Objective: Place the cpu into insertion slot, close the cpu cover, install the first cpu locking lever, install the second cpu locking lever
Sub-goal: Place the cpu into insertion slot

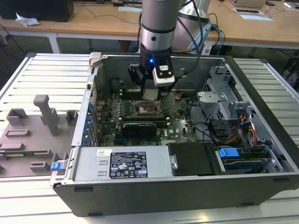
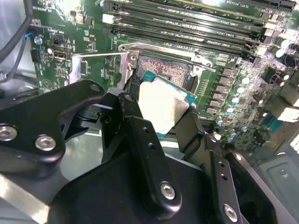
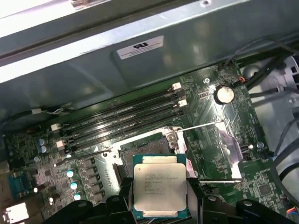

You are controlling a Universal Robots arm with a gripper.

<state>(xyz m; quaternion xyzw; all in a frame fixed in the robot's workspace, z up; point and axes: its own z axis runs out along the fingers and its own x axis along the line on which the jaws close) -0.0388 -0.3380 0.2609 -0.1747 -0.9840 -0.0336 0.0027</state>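
**CPU clamped in my fingers, hanging over the open socket**

My gripper (image 3: 160, 207) is clenched on the cpu (image 3: 160, 190). One black finger presses on each of two opposite edges, and the dull metal top faces my camera. In the exterior view the cpu (image 1: 150, 95) hangs above the board, apart from it and not seated.

Just beyond it lies the insertion slot (image 3: 148, 148), dark and bare inside its metal rim. The cpu cover (image 3: 179, 141) is swung up off the slot at one edge. Two thin bright rods, which I take to be the locking levers (image 3: 203, 125), reach away from that edge across the green board.

My worry is the angle. In the second wrist view the cpu (image 2: 161, 107) looks tilted against the slot (image 2: 163, 67). If it meets the socket askew, a corner could land first and bend the contacts, or ride up on the rim. I grip only by the edges, so a knock against the raised cover could twist the chip between my fingers. My fingers are also wider than the chip and could catch the cover or a lever.

Past the slot run the long black memory slots (image 3: 121, 116). A coin cell (image 3: 224, 94) sits off to one side, and the grey case wall (image 3: 140, 74) stands behind them. In the exterior view, loose cables (image 1: 205, 126) and the drive cage (image 1: 224, 98) crowd the exterior view's right, and the power supply (image 1: 121, 163) lies along the near side
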